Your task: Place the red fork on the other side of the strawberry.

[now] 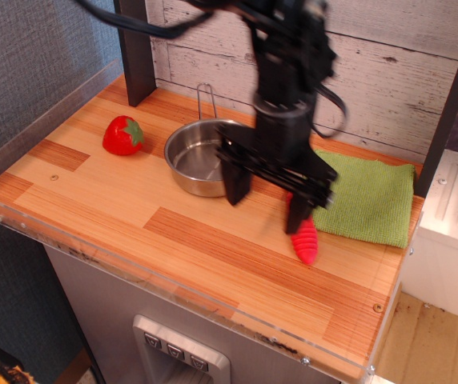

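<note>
The red fork (pixel 305 242) lies on the wooden table, right of the pan; only the lower end of its red handle shows, the tines are hidden behind my gripper. The strawberry (pixel 122 134), red with a green cap, sits at the table's left. My gripper (pixel 267 210) hangs over the fork's upper part, jaws open and empty, one finger left of the fork and one over its handle. It is blurred by motion.
A steel pan (pixel 199 166) with a wire handle stands between the strawberry and the fork. A green cloth (pixel 365 198) lies at the right. A clear plastic rim (pixel 173 284) lines the table's front and left edges. A white plank wall is behind.
</note>
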